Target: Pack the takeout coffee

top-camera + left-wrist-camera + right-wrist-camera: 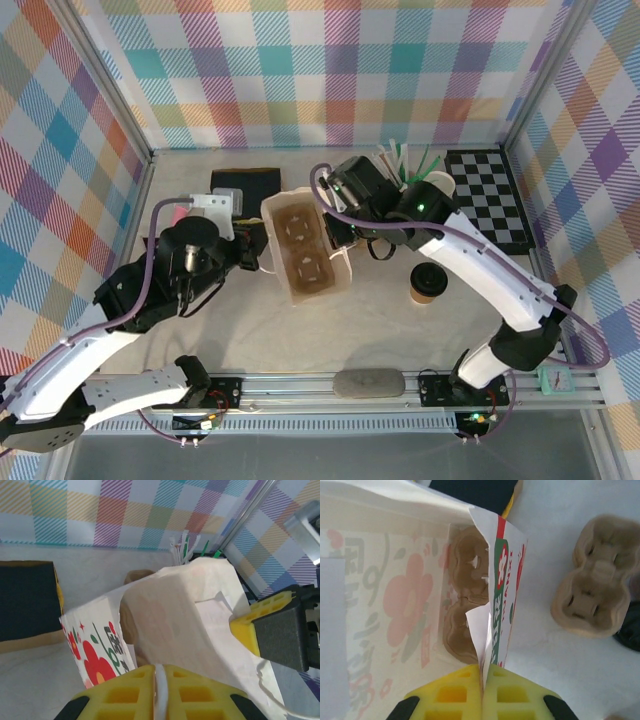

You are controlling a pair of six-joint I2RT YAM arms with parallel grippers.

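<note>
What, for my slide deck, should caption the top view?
Left gripper and right gripper hold the paper bag open, cup carrier inside; the takeout coffee stands outside.

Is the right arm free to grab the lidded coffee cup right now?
Probably not yet: the right fingers are shut on the paper bag's rim. The coffee cup itself stands unobstructed beside that arm.

2 yellow fingers (451, 695) pinch the paper bag (395, 600); a carrier (466, 575) lies inside.

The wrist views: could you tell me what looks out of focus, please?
Left wrist: the left gripper is blurred, print on the paper bag fairly crisp. Right wrist: the right gripper is soft, the loose cup carrier clear.
</note>
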